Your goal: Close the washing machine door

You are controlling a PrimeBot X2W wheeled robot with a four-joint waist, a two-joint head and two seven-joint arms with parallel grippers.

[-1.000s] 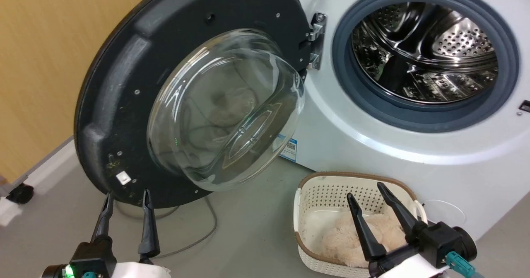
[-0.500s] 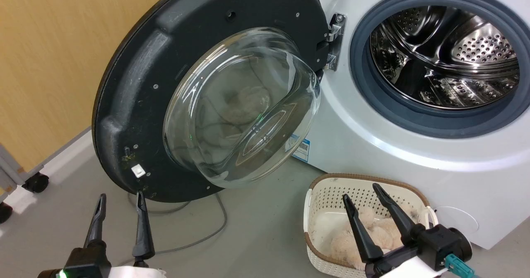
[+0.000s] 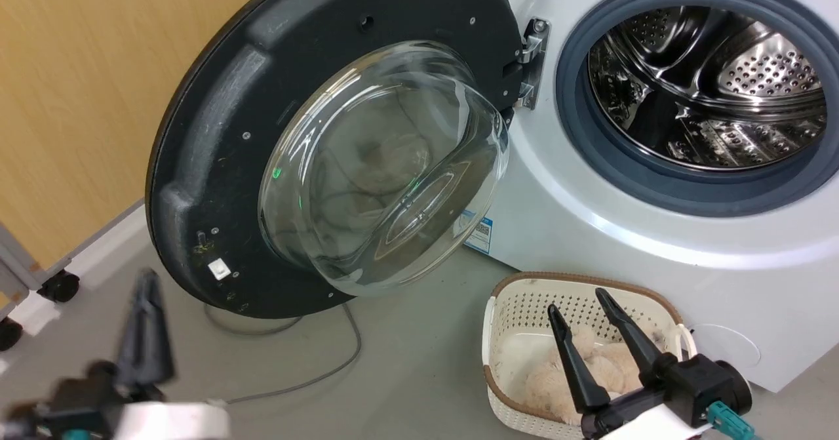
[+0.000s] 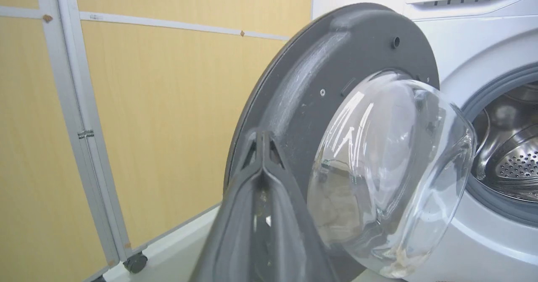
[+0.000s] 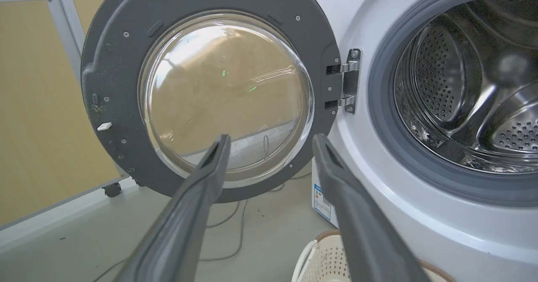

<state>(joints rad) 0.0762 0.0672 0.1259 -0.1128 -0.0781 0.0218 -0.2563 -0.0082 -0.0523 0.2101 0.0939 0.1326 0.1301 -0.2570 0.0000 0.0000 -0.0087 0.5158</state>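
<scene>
The washing machine door (image 3: 383,164) stands swung wide open to the left, its black rim (image 3: 216,132) around a bulging glass bowl, held by a metal hinge (image 3: 532,63). The white washing machine (image 3: 590,230) shows its steel drum (image 3: 701,79) and grey gasket. My left gripper (image 3: 147,281) is blurred at the lower left, below the door's free edge and apart from it. In the left wrist view the left gripper (image 4: 262,133) is shut on nothing, pointing at the door (image 4: 302,93). My right gripper (image 3: 577,300) is open over the basket, and the right gripper (image 5: 272,137) faces the door (image 5: 227,93).
A cream perforated basket (image 3: 518,309) with a fluffy beige thing (image 3: 577,374) sits on the grey floor before the machine. A grey cable (image 3: 328,371) lies under the door. A yellow panel wall (image 3: 78,99) on casters (image 3: 59,286) stands at the left.
My left gripper's fingers, apart earlier, have come together, and the gripper is blurred in motion, tips a little higher and further left. The camera shifted at first. Door and right gripper are unchanged.
</scene>
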